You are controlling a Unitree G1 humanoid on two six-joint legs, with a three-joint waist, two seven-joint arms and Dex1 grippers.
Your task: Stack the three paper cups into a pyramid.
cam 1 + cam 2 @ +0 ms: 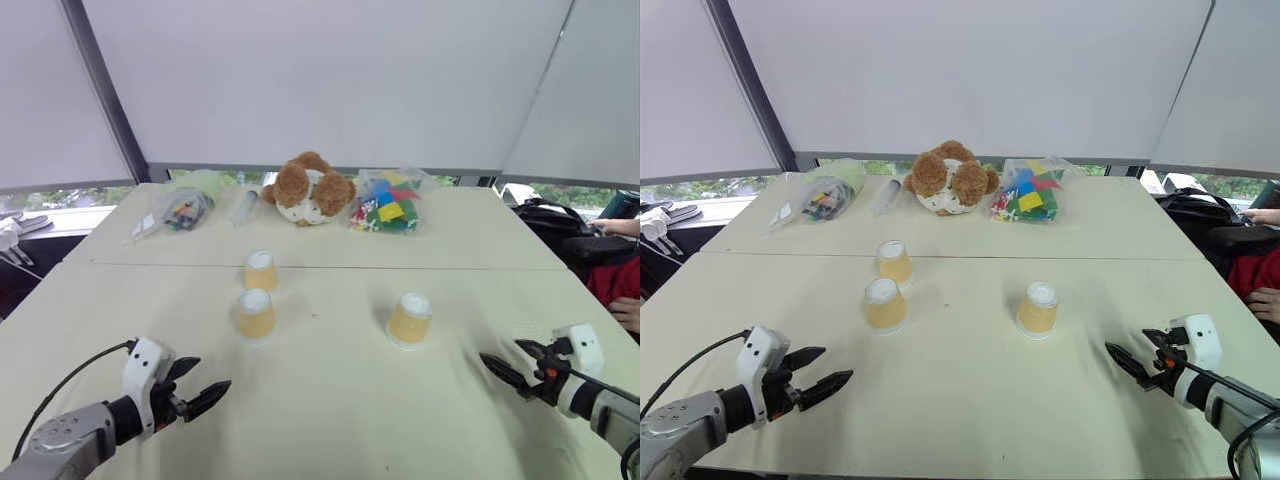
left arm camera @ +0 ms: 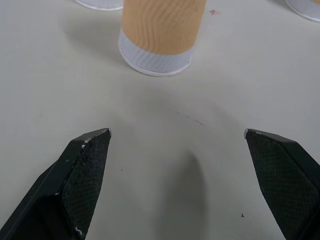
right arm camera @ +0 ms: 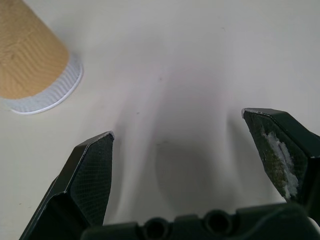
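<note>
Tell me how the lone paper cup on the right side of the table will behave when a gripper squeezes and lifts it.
The cup is thin ribbed paper, so it probably weighs little and dents under a hard squeeze. Standing upside down on its wide rim, it looks steady, though a side push would likely slide it. Its tapered wall may slip through the fingers.

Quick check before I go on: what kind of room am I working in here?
Probably an office or lab test area: pale tables pushed together by windows with roller blinds, props like a teddy bear and bagged toy blocks, a person seated alongside.
</note>
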